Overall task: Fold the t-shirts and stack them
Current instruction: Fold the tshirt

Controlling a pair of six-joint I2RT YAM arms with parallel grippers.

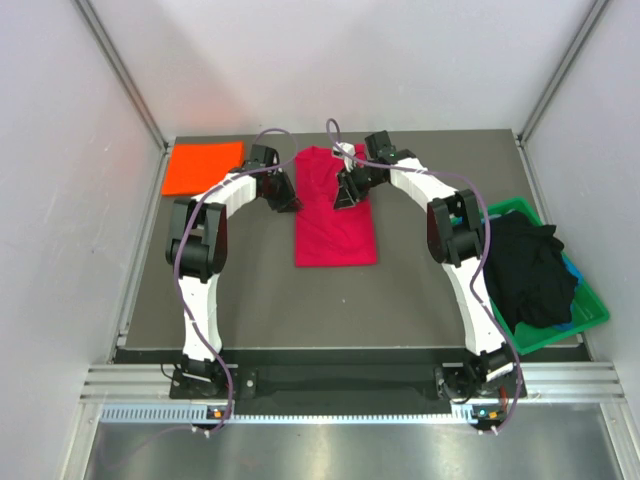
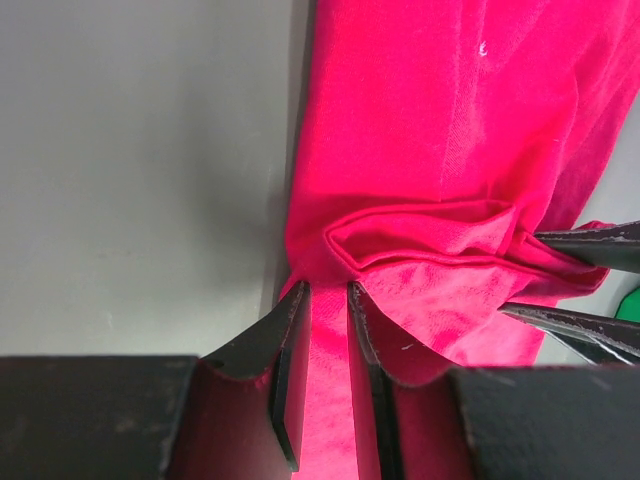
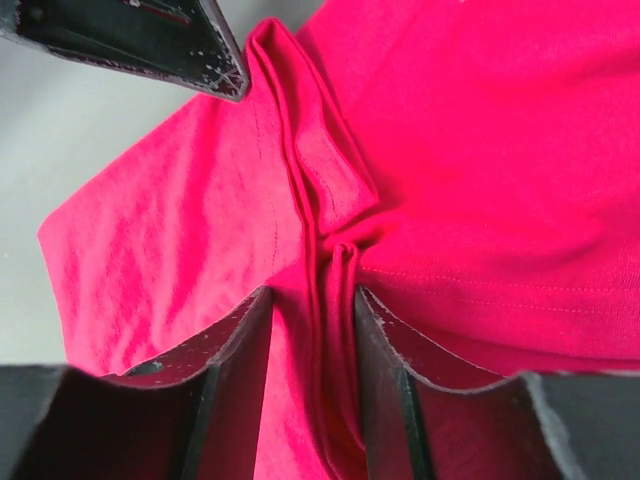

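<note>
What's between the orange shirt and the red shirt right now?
In the top view, only the left arm crosses that gap between the orange shirt and red shirt; the table under it is otherwise bare.

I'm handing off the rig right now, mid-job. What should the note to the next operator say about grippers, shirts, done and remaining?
Left gripper: fingers nearly closed, not yet pinching, at the side edge of the red t-shirt.
Right gripper: straddles a raised fold of the same shirt; grip unclear.
Red t-shirt: mid-table, narrowed into a long strip, fold unfinished.
Orange t-shirt: folded flat at the far left corner.
Black t-shirt: heaped unfolded in the green bin on the right.
Left to do: finish the red fold, probably stack it on the orange, then fold the black.
</note>
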